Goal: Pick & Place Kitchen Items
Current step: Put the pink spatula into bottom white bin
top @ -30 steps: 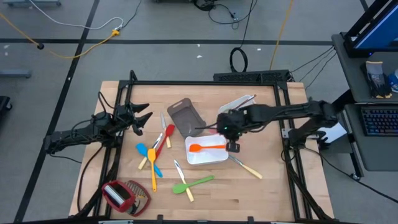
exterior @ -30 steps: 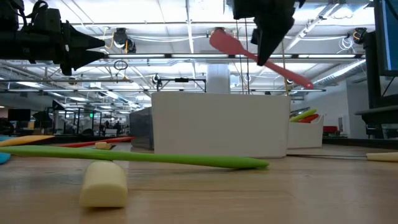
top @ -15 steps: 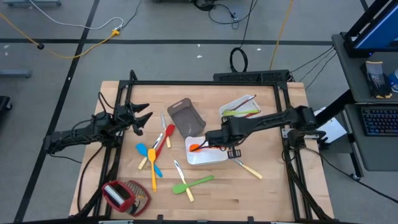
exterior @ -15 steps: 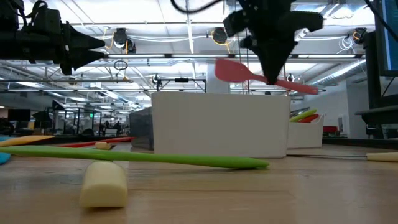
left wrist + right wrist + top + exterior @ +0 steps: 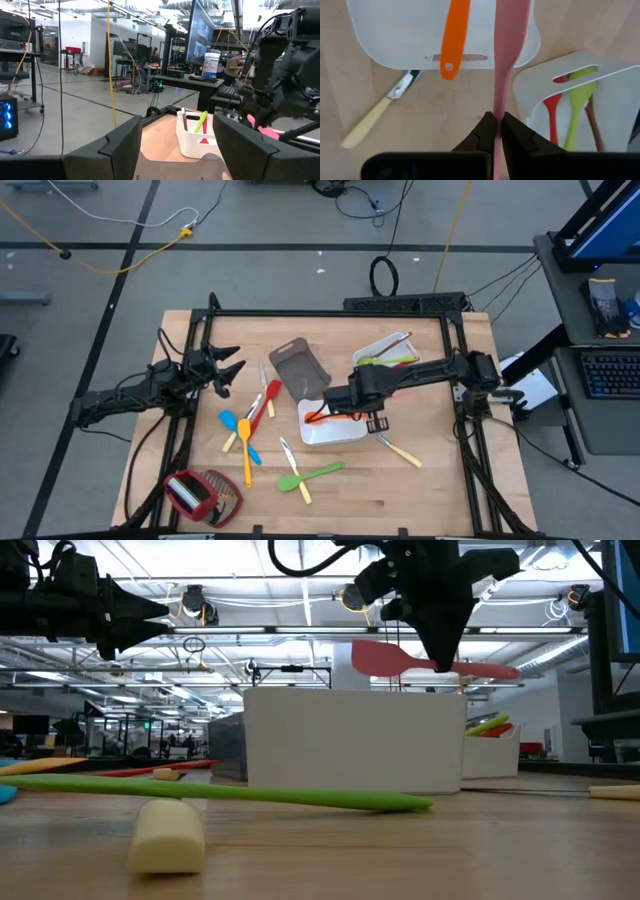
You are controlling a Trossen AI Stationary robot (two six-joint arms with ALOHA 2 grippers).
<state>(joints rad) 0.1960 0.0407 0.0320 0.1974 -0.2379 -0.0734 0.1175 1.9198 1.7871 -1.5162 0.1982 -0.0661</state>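
Pink spatula [image 5: 507, 60] sits pinched by its handle between the closed fingers of the right gripper [image 5: 497, 131], held above the white tray [image 5: 345, 436] near the table's middle. Only the right wrist view shows the grip itself and the orange spoon [image 5: 454, 37] lying in that tray beneath the spatula — the low view instead shows the spatula [image 5: 420, 660] held nearly level, clear above the tray's wall. Off to the left side of the table, the left gripper [image 5: 228, 366] hovers with jaws spread wide, holding nothing. A second white tray [image 5: 615, 110] holds red, green and brown utensils.
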